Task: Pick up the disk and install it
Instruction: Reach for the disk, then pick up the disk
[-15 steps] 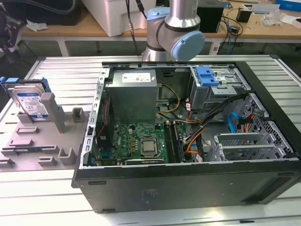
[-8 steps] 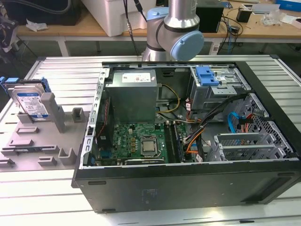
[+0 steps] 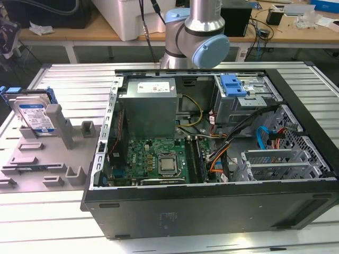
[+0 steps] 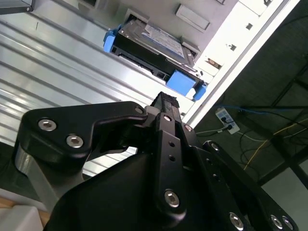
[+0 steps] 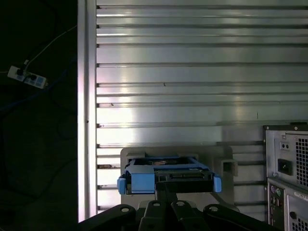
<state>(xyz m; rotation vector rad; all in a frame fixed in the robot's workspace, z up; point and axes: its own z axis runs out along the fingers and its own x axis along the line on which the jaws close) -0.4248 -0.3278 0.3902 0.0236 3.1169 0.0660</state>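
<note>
The disk (image 3: 33, 114), a silver drive with a blue-and-white label in a blue plastic rail, stands tilted in a grey fixture (image 3: 58, 159) at the exterior view's left. Both wrist views look at it from a distance, disk (image 4: 151, 43) and disk (image 5: 168, 175) resting in the grey holder. My black gripper (image 4: 165, 100) points toward it, its fingertips pressed together with nothing between them. In the first wrist view the gripper (image 5: 162, 188) lines up with the disk's near edge, and hardly any gap shows between the two. The arm (image 3: 196, 32) rises behind the computer case.
An open computer case (image 3: 212, 211) lies on the ribbed metal table, holding a grey power supply (image 3: 148, 108), a motherboard (image 3: 153, 159) and a drive cage with a blue latch (image 3: 233, 84). The case's rear panel (image 5: 288, 168) stands beside the fixture. The table edge (image 5: 86, 120) drops to a dark floor.
</note>
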